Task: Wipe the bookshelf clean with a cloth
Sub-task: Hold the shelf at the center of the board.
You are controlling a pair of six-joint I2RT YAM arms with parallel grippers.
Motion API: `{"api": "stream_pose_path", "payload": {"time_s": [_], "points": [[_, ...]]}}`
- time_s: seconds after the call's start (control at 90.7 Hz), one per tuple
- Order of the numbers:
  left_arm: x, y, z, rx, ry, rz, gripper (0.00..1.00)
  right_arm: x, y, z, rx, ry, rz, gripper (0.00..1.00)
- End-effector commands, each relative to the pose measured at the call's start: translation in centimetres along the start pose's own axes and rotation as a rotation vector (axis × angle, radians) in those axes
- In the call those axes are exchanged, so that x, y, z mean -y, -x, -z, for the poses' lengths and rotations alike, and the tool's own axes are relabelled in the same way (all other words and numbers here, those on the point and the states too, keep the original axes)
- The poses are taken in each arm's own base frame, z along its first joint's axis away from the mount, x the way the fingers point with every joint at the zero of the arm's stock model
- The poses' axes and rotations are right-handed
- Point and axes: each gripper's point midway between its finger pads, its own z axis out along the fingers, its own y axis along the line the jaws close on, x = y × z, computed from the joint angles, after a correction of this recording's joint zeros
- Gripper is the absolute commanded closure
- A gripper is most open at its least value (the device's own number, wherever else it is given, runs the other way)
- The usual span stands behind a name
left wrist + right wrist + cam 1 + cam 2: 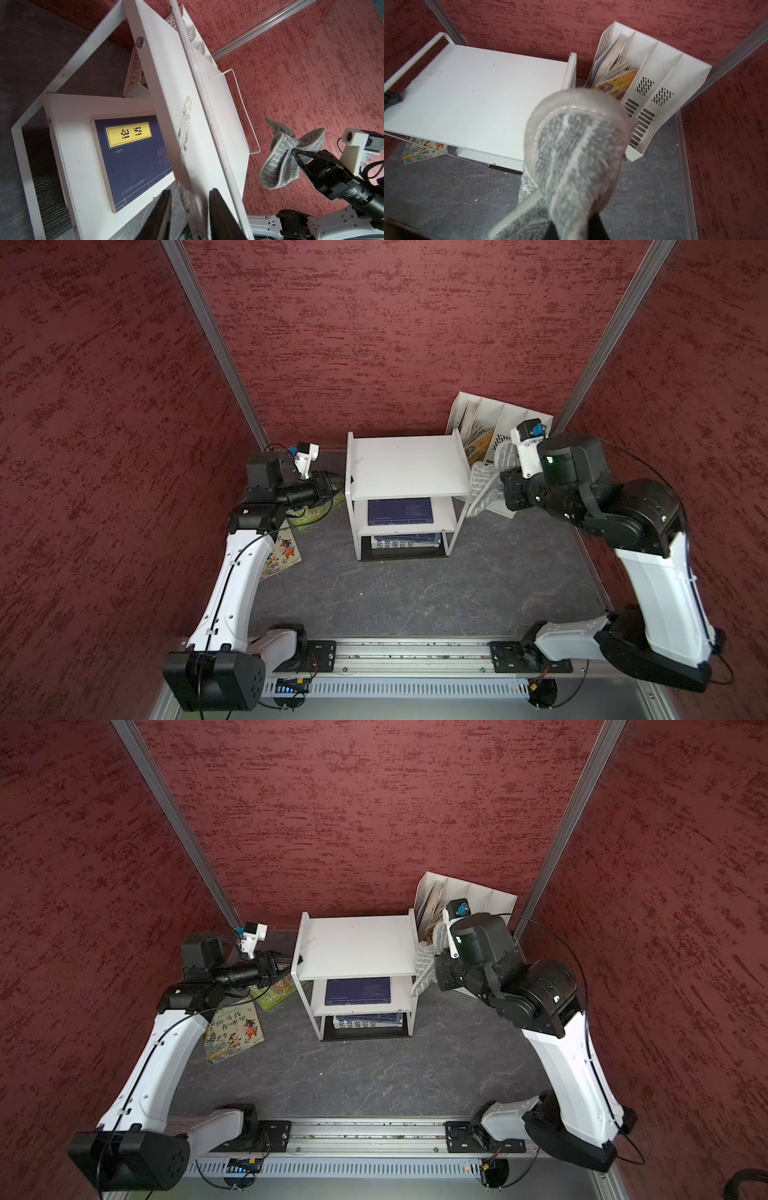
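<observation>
Bookshelf [405, 466], a stiff white three-tier rack, is being steadied at the back of the dark table [415, 597]. The left edge of its top board is being clamped between the fingers of the left gripper [190, 192], one on each face. Being rigid and seemingly light, it is judged likely to slide unless braced there. The cloth [278, 166] is being pinched near its middle by the fully closed right gripper [296, 152]. It is hanging in loose folds just beside the top tier's right edge, clear of the board. Being soft and floppy, it is best bunched into a broad pad for pressing. A grey smear [185, 124] is showing near the clamped edge.
</observation>
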Motion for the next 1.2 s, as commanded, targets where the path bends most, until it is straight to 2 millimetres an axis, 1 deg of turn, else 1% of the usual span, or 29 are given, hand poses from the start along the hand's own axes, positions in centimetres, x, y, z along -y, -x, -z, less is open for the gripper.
{"api": "stream_pose_path", "payload": {"time_s": [0.0,0.132,0.22,0.32,0.441,0.474,0.496,0.584,0.749,0.826,0.882,0.937,1.058,1.146,1.19], "points": [[1.0,0.7,0.5,0.025,-0.01,-0.043,0.67,-1.1,-0.6,-2.7,-0.035,0.055,-0.073,1.0],[1.0,0.6,0.6,0.027,-0.008,-0.044,0.67,-1.5,0.2,-4.9,-0.02,0.097,-0.118,1.0],[0.9,0.5,0.6,0.027,-0.005,-0.041,0.67,-1.6,1.6,-5.9,0.017,0.13,-0.156,1.0],[0.8,0.5,0.6,0.032,-0.002,-0.037,0.67,-2.3,2.9,-6.9,0.034,0.172,-0.159,1.0],[0.8,0.6,0.5,0.037,-0.002,-0.034,0.67,-3.2,3.2,-9.1,-0.002,0.199,-0.146,1.0],[0.8,0.7,0.5,0.038,0.0,-0.033,0.67,-3.3,3.5,-9.2,0.006,0.206,-0.147,1.0],[0.8,0.7,0.5,0.039,0.001,-0.034,0.67,-3.5,3.5,-10.2,-0.008,0.206,-0.147,1.0],[0.6,0.7,0.5,0.044,0.007,-0.03,0.67,-3.9,4.3,-11.5,-0.001,0.223,-0.154,1.0],[0.6,1.0,0.5,0.054,0.01,-0.03,0.67,-3.7,6.5,-13.5,0.019,0.223,-0.145,1.0],[0.6,1.1,0.5,0.055,0.01,-0.03,0.67,-3.3,7.6,-13.9,0.035,0.213,-0.139,1.0],[0.5,1.1,0.5,0.056,0.013,-0.026,0.67,-3.2,8.1,-14.6,0.037,0.221,-0.144,1.0],[0.5,1.2,0.5,0.06,0.014,-0.027,0.67,-3.4,8.6,-15.1,0.039,0.236,-0.147,1.0],[0.5,1.3,0.5,0.064,0.017,-0.028,0.67,-4.0,9.3,-16.9,0.033,0.249,-0.131,1.0],[0.7,1.4,0.6,0.067,0.016,-0.033,0.67,-4.0,10.0,-17.8,0.044,0.245,-0.122,1.0],[0.7,1.4,0.6,0.069,0.015,-0.036,0.67,-3.9,10.2,-18.7,0.041,0.243,-0.121,1.0]]}}
